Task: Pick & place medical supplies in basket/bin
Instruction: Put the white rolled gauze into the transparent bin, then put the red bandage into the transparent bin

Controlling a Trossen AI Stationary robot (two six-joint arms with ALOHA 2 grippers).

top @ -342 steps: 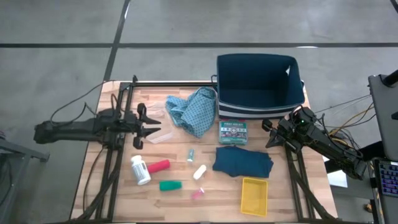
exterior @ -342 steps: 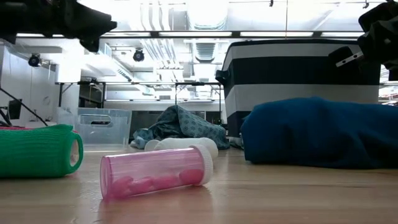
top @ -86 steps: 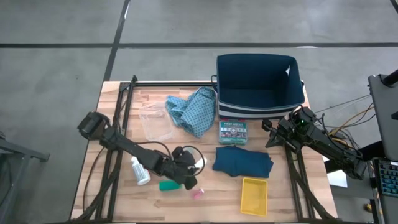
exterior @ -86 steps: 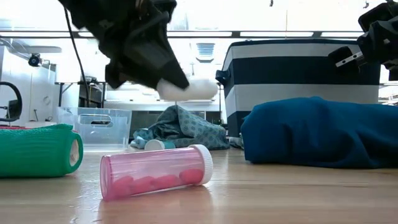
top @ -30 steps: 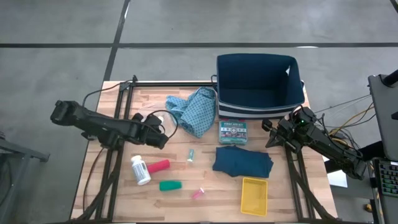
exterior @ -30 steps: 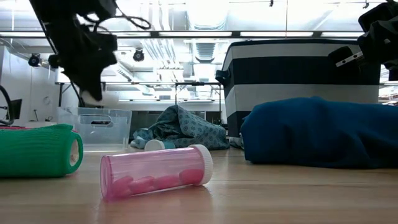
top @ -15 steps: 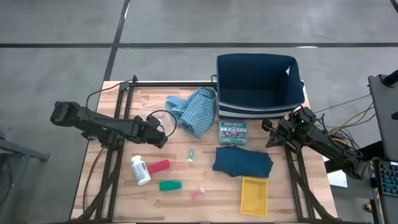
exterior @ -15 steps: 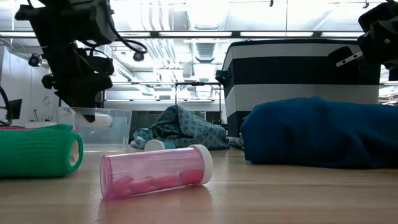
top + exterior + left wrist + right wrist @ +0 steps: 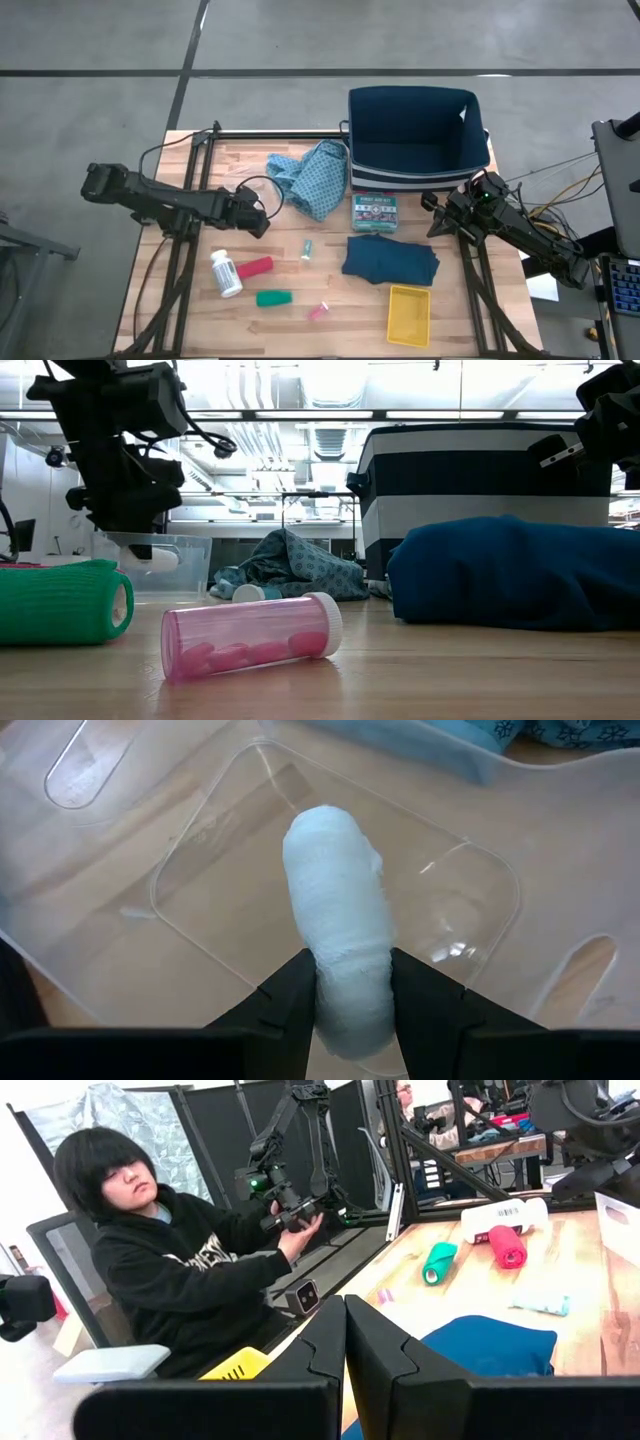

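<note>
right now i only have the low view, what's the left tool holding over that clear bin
Observer: A white gauze roll, pinched between the left tool fingers, in the left wrist view.
Operator: is the bin empty under it
Observer: Yes, the clear plastic bin shows only bare table top.
Operator: and the right tool
Observer: The right tool is shut, parked beside the navy basket, holding nothing.
</note>
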